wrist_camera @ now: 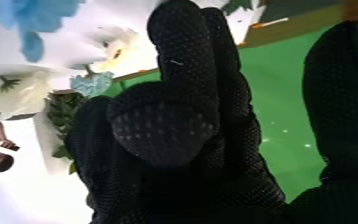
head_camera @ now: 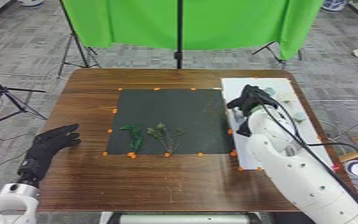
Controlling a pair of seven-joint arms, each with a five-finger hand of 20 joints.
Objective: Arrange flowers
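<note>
My right hand [head_camera: 254, 98] is over the white rectangular board [head_camera: 238, 83], thumb apart from my fingers, some straight, some bent. Beside them are a cream flower with a yellow centre [wrist_camera: 120, 54] and a ruffled pale-blue flower [wrist_camera: 92, 84]; whether they touch me, I can't tell. A broad-petalled blue flower [wrist_camera: 39, 19] is cut off by the edge. My left hand [head_camera: 48, 144] hovers relaxed, well apart from the thin green sprigs [head_camera: 164, 135] on the flat dark mat [head_camera: 171, 110].

table [head_camera: 158, 185]: brown | mat [head_camera: 171, 110]: dark grey | cloth [head_camera: 131, 25]: green | flower [wrist_camera: 47, 12]: blue
</note>
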